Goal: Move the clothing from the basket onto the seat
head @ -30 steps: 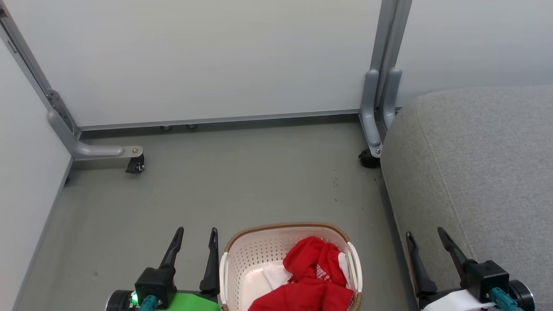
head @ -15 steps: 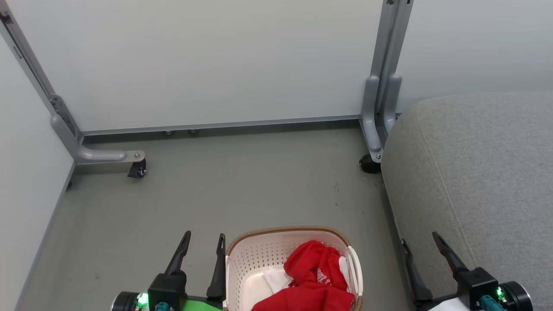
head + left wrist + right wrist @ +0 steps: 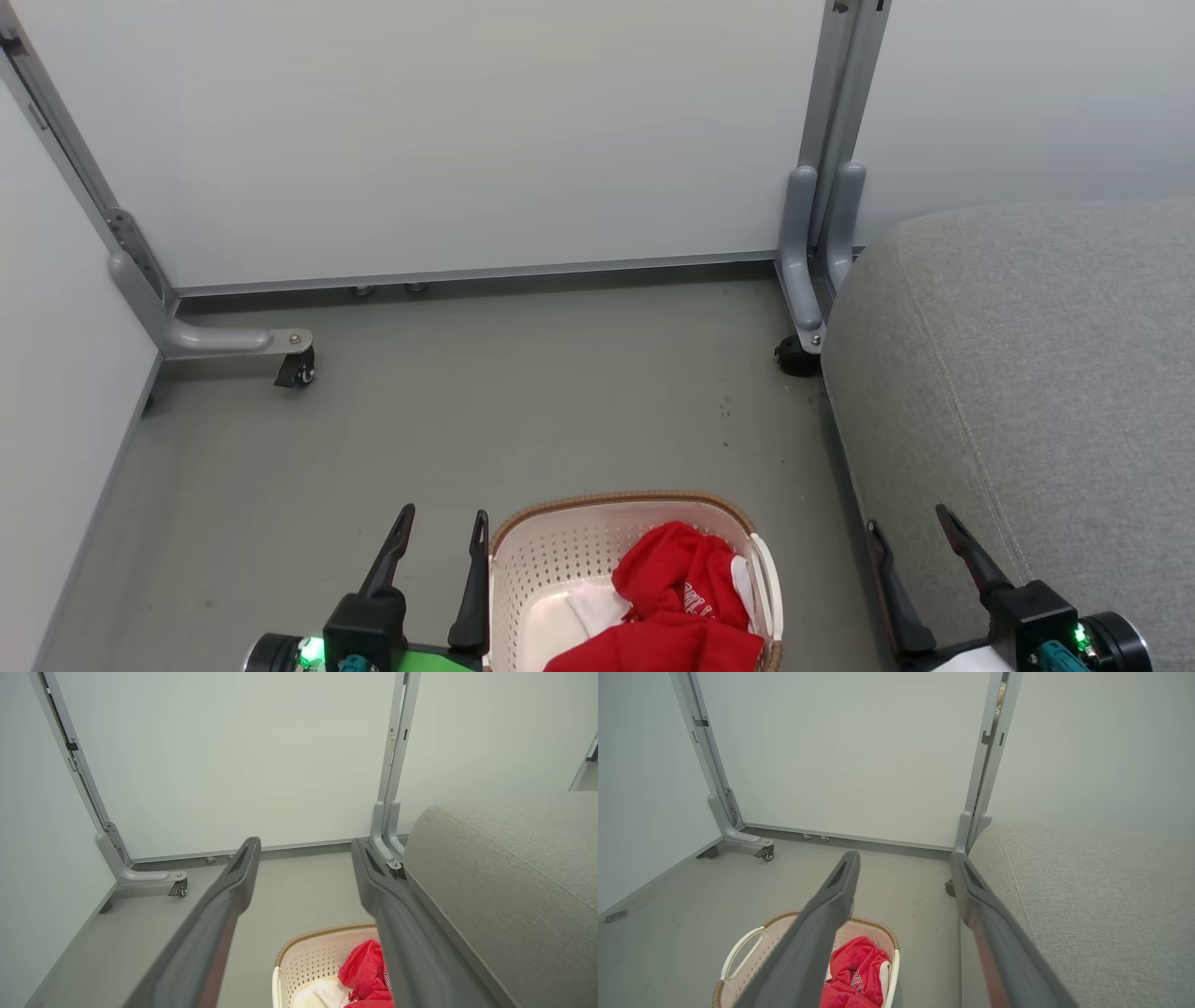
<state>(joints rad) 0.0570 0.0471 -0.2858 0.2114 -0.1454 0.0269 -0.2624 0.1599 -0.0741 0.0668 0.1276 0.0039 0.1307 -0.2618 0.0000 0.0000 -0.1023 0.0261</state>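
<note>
Grey floor [image 3: 513,401] met pale panels [image 3: 467,140]. The left gripper [image 3: 443,513] and right gripper [image 3: 907,518] stood spread and empty, flanking the basket [image 3: 616,499] of clothing [image 3: 677,597], with the seat [image 3: 1046,373] just beside the right one. No grab had begun; I'd say one must dip in next.

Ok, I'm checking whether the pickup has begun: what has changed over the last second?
Little. The head camera tipped slightly, so the whole scene sits lower in that view. Against it, the left claw edged towards the basket and the right claw drew slightly inward too. Both stay open, holding nothing. The clothing stays in the basket, beside the seat.
</note>
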